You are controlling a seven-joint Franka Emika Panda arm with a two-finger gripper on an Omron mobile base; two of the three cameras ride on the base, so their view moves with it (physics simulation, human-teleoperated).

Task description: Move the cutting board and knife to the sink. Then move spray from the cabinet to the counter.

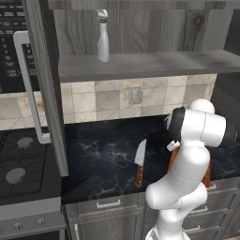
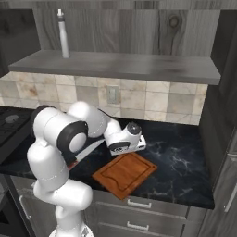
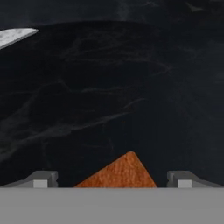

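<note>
The gripper (image 3: 112,178) hangs low over the black counter (image 2: 185,152) with its fingers (image 3: 41,179) spread wide and nothing between them; a corner of the cutting board (image 2: 124,173) pokes up between the two tips in the hand view, so the hand sits just at the board's far corner rather than over its middle. The board lies flat near the counter's front edge, skewed to it, with the groove near its rim plain in the right base view; the knife (image 1: 139,161) rests beside it on the counter, blade pointing toward the tiled wall and wooden handle toward the drawers, apart from the board as far as the views tell. Up on the shelf of the open cabinet (image 1: 140,63) stands the spray (image 1: 102,36), upright and untouched (the second half of the job).

The step in hand looks like the pick-up of the board; a flat board gives little to pinch from above, so the sound approach is probably to bring the open fingers down astride an edge or corner, one tip above and one below or at each side of the rim, and to close fully before lifting, keeping clear of the knife.

No brand, label or writing can be read on any item.
</note>
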